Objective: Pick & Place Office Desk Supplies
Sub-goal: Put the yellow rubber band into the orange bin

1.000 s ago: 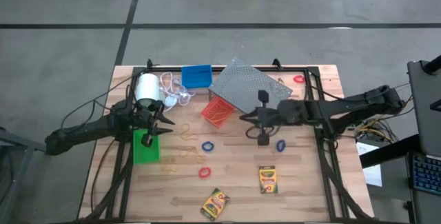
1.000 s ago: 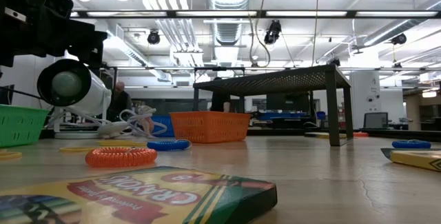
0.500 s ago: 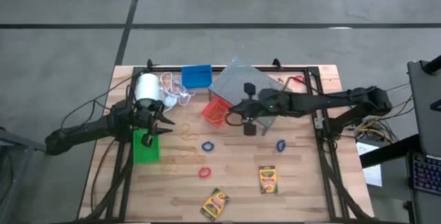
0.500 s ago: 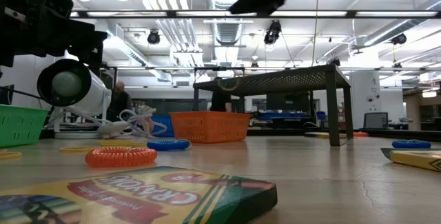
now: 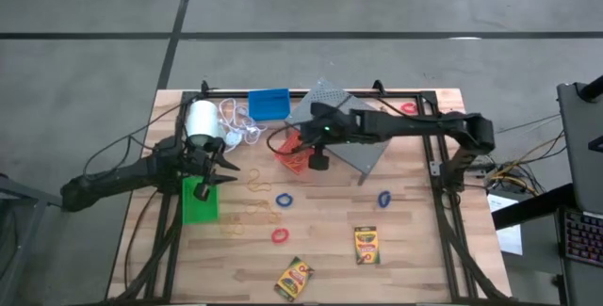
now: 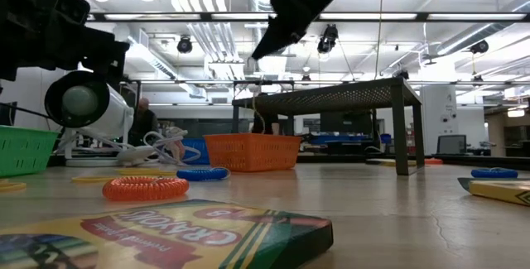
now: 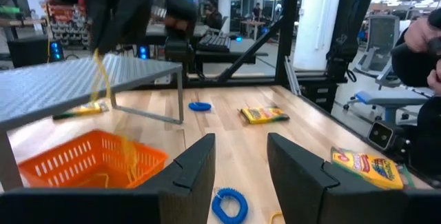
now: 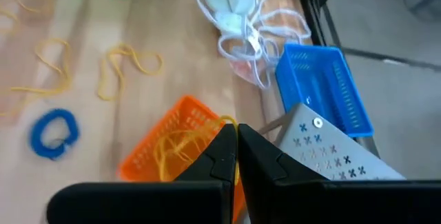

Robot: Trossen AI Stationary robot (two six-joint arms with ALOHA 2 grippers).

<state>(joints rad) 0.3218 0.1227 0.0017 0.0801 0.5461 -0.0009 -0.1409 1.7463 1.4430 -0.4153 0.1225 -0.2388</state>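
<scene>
Wooden table (image 5: 415,249) shows you two crayon boxes (image 5: 366,246), three bins, two blue bands (image 5: 284,199). Your right gripper (image 5: 303,152), pinched shut on a yellow rubber band (image 8: 231,123), hangs over the orange mesh bin (image 5: 294,154). Your left gripper (image 5: 229,173) is part open, empty.

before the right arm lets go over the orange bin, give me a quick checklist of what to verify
1. Right gripper shut on the yellow rubber band: ok, fingers are pinched together with the band hanging below.
2. Gripper above the orange bin: ok in the high view.
3. Band's lower end inside the bin: ok, yellow loops already lie in it.
4. Bin clear of the grey rack: not ok, it sits right at the rack's edge.
5. Left gripper out of the way: ok, open near the green bin.
6. Band free of the fingers: cannot tell.
</scene>
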